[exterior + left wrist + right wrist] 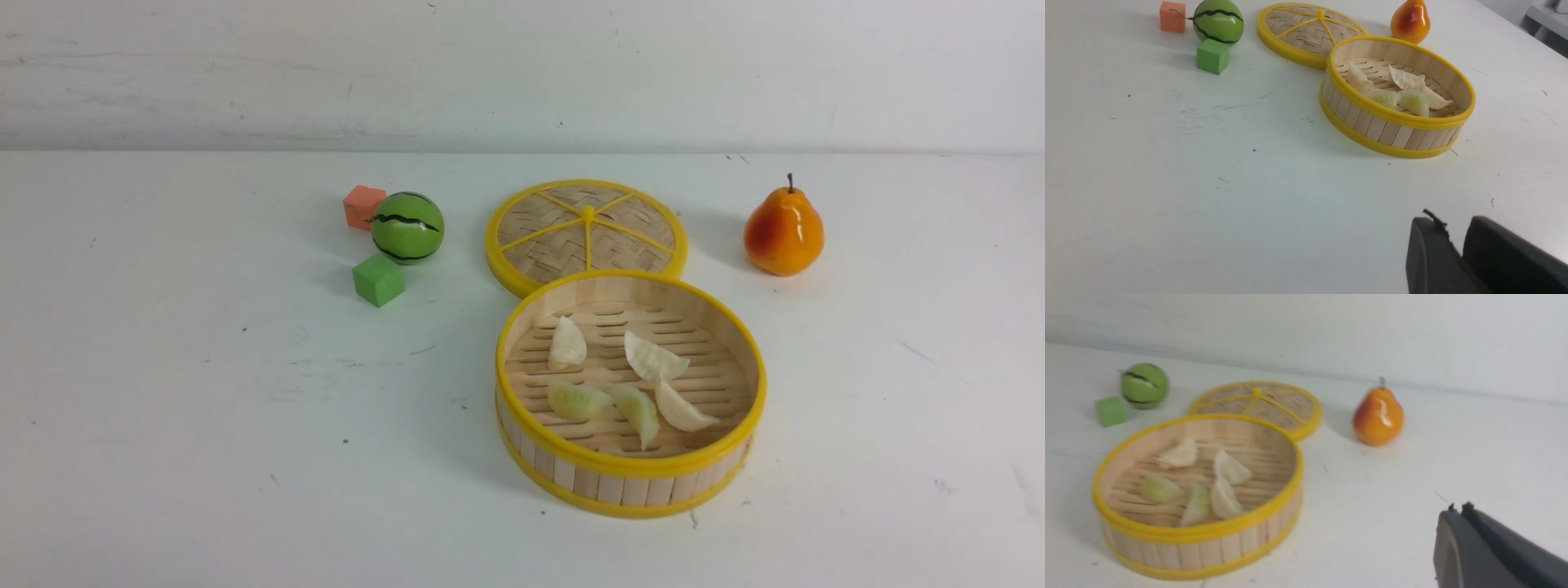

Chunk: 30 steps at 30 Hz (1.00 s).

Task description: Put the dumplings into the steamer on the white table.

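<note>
Neither end effector appears in your front view, which shows all five dumplings point(627, 390) lying inside the steamer point(630, 475) on the white worktop point(204, 425). A woven lid point(586, 232) touches the steamer's far rim; a pear point(783, 233) stands to the right, and a toy watermelon point(407, 227), orange cube point(362, 206) and green cube point(379, 280) sit well to the left.

From the left wrist, your left end effector point(1455, 245) hangs well above the worktop, jaws slightly parted, gripping nothing; its body is cut off by the frame.

From the right wrist, blurred, your right end effector point(1457, 512) is closed and empty. The orange cube is not seen here.
</note>
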{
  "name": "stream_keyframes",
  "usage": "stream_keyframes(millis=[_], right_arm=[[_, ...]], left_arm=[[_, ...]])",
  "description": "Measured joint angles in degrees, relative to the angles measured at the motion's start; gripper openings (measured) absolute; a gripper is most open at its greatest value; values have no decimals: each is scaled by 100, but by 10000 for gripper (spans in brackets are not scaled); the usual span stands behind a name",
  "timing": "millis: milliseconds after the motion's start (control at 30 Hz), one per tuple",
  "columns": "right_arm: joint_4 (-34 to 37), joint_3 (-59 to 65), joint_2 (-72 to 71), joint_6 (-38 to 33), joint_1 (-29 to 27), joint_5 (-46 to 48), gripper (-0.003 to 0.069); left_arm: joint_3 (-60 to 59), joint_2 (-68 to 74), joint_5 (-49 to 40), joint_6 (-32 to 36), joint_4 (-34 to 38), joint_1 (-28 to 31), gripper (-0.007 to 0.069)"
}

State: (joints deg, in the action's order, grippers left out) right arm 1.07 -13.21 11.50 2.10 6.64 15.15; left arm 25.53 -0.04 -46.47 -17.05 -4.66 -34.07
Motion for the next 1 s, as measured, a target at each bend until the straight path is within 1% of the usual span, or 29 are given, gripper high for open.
stream_keyframes(millis=[67,100,167,267,433,1000], right_arm=[[-247,418,-572,494,-459,287,-22],[-274,481,-709,552,-528,336,-22],[-336,852,-1150,712,-920,588,-22],[-348,1101,-1206,733,-1048,650,-22],[-343,1418,-1206,744,-1065,657,-22],[-301,1424,-1212,762,-1065,658,-22]], left_arm=[[0,0,0,0,0,0,130],[0,0,0,0,0,0,130],[0,0,0,0,0,0,133],[0,0,5,0,0,0,135],[0,0,5,0,0,0,141],[0,0,5,0,0,0,164]])
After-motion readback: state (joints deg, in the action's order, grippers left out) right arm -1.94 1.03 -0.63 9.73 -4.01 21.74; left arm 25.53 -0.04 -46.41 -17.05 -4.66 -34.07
